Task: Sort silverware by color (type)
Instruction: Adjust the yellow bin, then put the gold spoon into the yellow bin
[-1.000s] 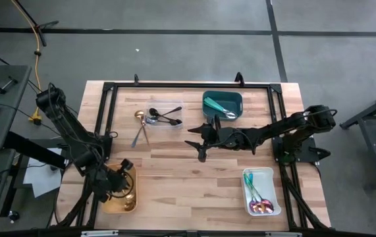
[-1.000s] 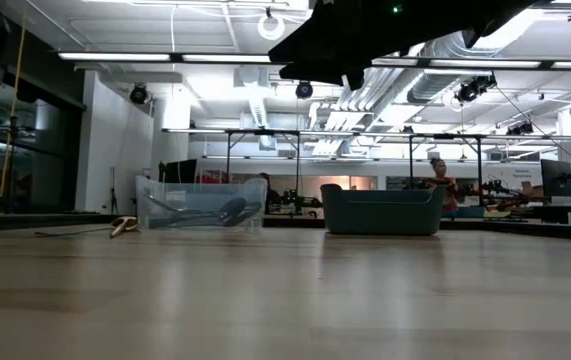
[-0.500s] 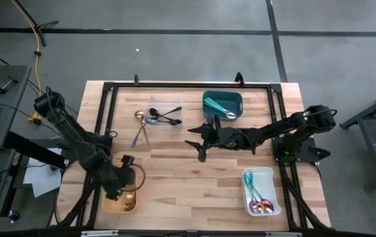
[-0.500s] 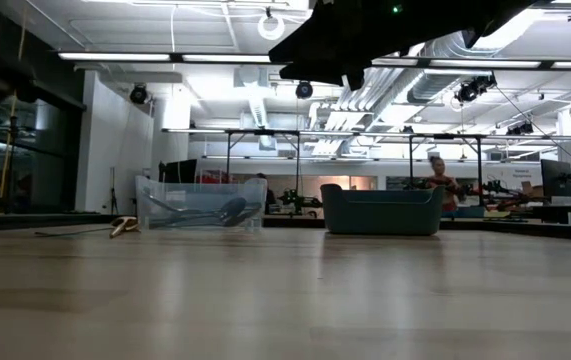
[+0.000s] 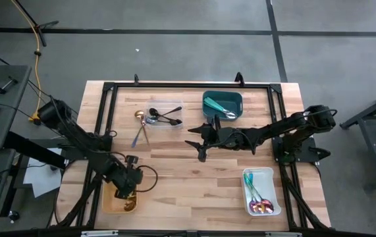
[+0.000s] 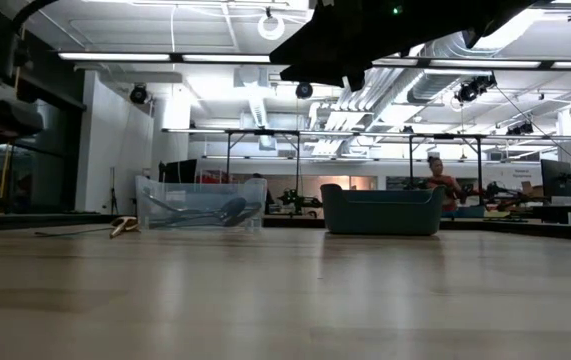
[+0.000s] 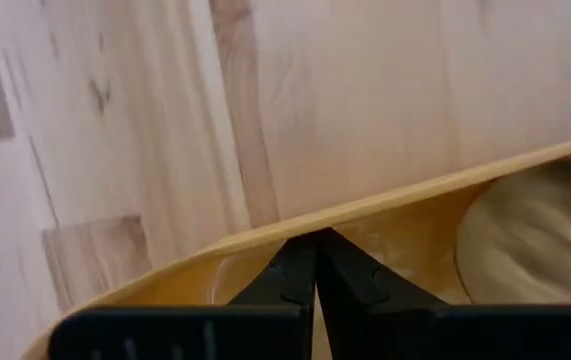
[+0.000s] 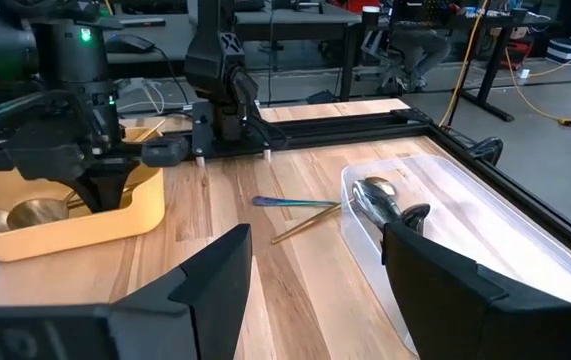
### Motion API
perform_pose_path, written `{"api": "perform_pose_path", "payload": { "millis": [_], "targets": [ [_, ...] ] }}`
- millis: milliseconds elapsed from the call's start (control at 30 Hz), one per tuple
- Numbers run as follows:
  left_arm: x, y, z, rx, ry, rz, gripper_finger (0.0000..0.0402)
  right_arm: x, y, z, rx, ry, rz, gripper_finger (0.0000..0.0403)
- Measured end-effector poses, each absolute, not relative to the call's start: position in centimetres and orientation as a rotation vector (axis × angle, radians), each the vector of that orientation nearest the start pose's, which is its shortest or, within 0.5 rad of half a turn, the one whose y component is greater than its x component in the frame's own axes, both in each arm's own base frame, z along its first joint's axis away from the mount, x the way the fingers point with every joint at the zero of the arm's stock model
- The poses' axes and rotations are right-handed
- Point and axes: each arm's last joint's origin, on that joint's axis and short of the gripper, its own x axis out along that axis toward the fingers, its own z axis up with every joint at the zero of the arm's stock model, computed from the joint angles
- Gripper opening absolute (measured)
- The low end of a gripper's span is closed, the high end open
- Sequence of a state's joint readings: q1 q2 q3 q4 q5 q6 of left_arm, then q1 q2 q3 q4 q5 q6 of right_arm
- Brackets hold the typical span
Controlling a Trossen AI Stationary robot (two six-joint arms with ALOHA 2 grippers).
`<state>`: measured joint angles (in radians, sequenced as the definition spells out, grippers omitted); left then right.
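The left gripper (image 5: 126, 189), fingers pressed together and empty, hangs over the yellow tray (image 5: 112, 203) at the near left of the tabletop (image 5: 188, 174), where gold spoons (image 8: 27, 213) lie. The right gripper (image 5: 199, 141) waits mid-table, fingers apart. A gold spoon (image 5: 139, 118) and an iridescent utensil (image 8: 290, 203) lie beside the clear container (image 5: 166, 113) of dark silverware (image 5: 164, 118).

We find no legible text, labels, brands, numbers or signs on any surface in any view.
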<state>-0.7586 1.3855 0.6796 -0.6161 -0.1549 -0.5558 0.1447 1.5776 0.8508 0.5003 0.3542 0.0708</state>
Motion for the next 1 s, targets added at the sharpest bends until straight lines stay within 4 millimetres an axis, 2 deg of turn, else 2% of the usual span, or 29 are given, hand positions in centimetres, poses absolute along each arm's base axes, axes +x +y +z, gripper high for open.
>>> {"api": "perform_pose_path", "payload": {
  "millis": [200,400,500,633,767,867,1000],
  "targets": [
    [17.1,-15.6,15.9,0.096,1.176,-0.235,0.0001,33.5,3.9,22.8,0.014,0.212,-0.216,0.0222],
    [16.9,-15.4,16.2,0.098,1.177,-0.235,0.0,33.5,3.9,22.8,0.014,0.214,-0.212,0.0222],
    [16.8,-15.0,17.6,0.111,1.184,-0.225,0.0,33.5,3.9,22.8,0.013,0.216,-0.21,0.0222],
    [16.9,-14.3,20.6,0.134,1.155,-0.228,0.0,33.5,3.9,22.8,0.007,0.216,-0.21,0.0222],
    [17.3,-13.6,23.0,0.215,1.063,-0.252,0.0,33.5,3.9,22.8,0.007,0.216,-0.211,0.0222],
    [17.9,-12.5,23.5,0.324,1.002,-0.183,0.0001,33.5,3.9,22.8,0.007,0.216,-0.211,0.0222],
    [19.2,-10.4,23.2,0.427,1.028,-0.118,0.0018,33.5,3.9,22.8,0.007,0.216,-0.212,0.0222]
  ]
}}
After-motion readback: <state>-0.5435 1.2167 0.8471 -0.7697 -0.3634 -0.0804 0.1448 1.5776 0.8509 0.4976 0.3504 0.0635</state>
